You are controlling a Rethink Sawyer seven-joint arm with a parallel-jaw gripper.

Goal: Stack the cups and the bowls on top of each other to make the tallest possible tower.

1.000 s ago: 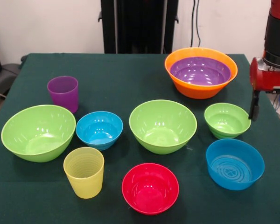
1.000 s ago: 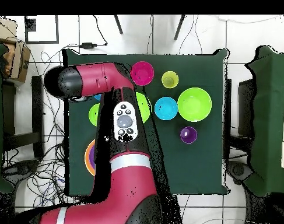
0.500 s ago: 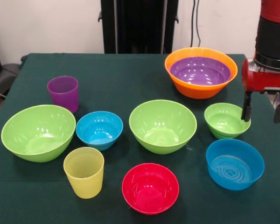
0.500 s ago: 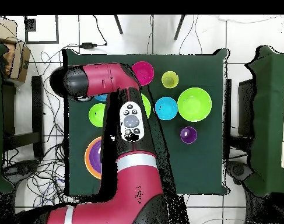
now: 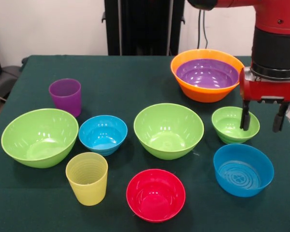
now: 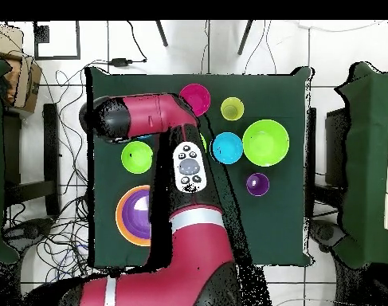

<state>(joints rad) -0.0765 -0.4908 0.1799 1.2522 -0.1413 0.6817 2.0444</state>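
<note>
My gripper (image 5: pixel 262 117) hangs open at the right, its left finger over the right rim of the small lime green bowl (image 5: pixel 233 124) and its right finger outside that bowl. Nothing is held. The tower is the large orange bowl (image 5: pixel 203 94) with the shallow purple bowl (image 5: pixel 208 74) nested in it, behind the gripper. Two large green bowls (image 5: pixel 168 129) (image 5: pixel 39 137), a small blue bowl (image 5: pixel 103 133), a wider blue bowl (image 5: pixel 243 169) and a pink-red bowl (image 5: pixel 155 194) stand apart. The purple cup (image 5: pixel 65 96) and the ribbed yellow cup (image 5: pixel 87 178) stand upright at the left.
From overhead, the red arm (image 6: pixel 149 118) covers the gripper and part of the middle green bowl; the small green bowl (image 6: pixel 136 156) and the orange bowl (image 6: pixel 122 217) show beside it. The green table cloth (image 5: pixel 135 77) ends just right of the gripper.
The arm has swung leftward in the front view, carrying the open gripper from just right of the small green bowl to its right rim. No bowl or cup has moved.
</note>
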